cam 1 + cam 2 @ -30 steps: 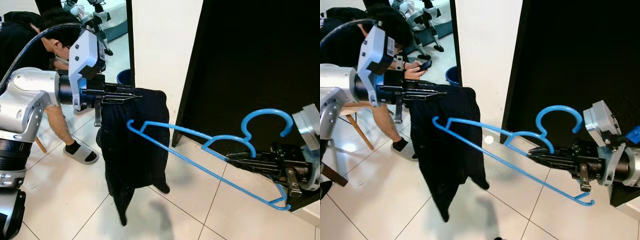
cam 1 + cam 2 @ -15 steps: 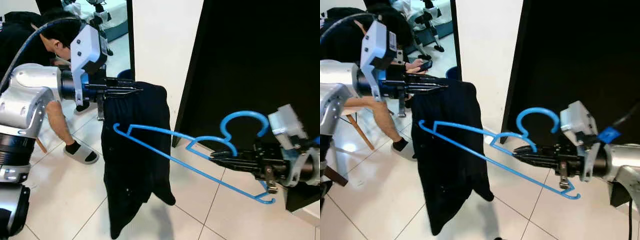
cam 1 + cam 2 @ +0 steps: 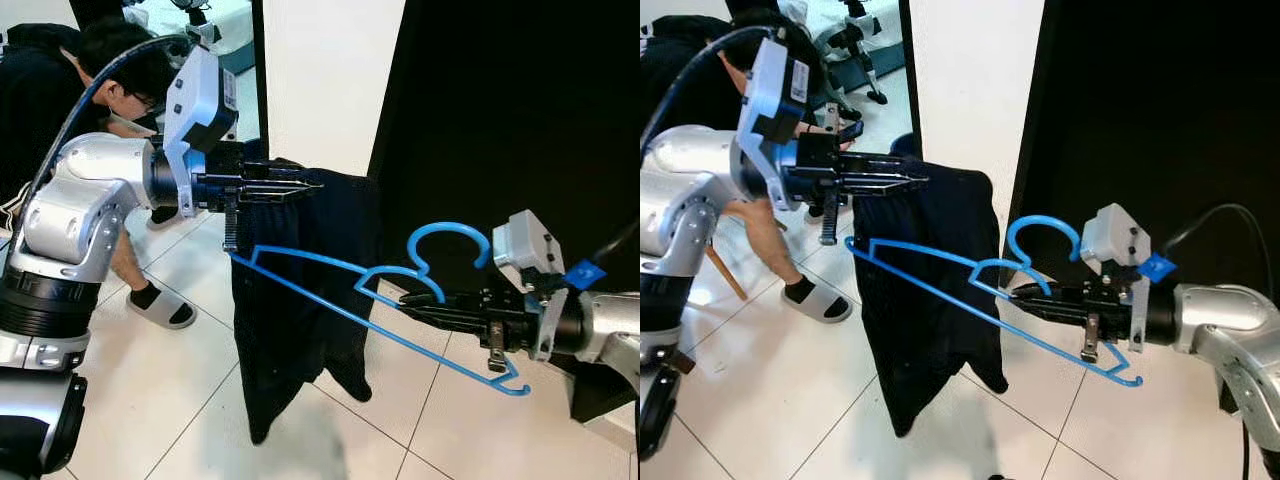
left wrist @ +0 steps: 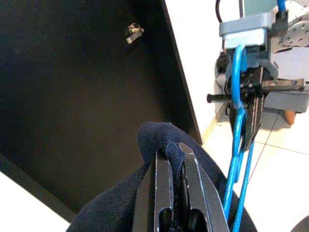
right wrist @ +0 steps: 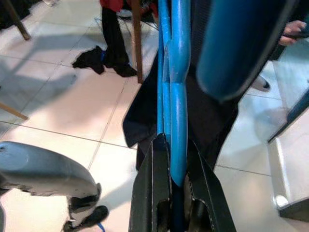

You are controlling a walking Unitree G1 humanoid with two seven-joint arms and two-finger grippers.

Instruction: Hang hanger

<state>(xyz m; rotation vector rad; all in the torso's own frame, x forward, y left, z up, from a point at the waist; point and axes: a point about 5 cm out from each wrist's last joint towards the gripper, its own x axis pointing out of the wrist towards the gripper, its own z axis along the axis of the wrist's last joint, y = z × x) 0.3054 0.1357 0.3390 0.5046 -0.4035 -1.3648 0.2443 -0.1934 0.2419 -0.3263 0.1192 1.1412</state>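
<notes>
At far left we see a person in dark clothes (image 3: 60,90) bent forward over the white tiled floor (image 3: 150,380), one foot in a grey slipper (image 3: 165,308). Next to them our silver left arm reaches forward, and the left claw (image 3: 300,188) has its two black fingers pressed together on the top edge of a dark navy cloth garment (image 3: 300,300). The garment hangs straight down from that pinch, its lower end loose above the floor. In the left wrist view the folded cloth bulges around the finger tips (image 4: 186,150).

Across the front of the garment runs a blue plastic clothes hanger (image 3: 370,300), tilted so that its far corner lies just below the left claw and its bar slopes down to the right. Its hook curls upward in front of the tall black cabinet panel (image 3: 520,120), beside the white wall (image 3: 320,70).

At right, the right claw (image 3: 408,299) points left and pinches the hanger's neck just under the hook. The right wrist view shows its fingers (image 5: 154,179) closed on the blue plastic.
</notes>
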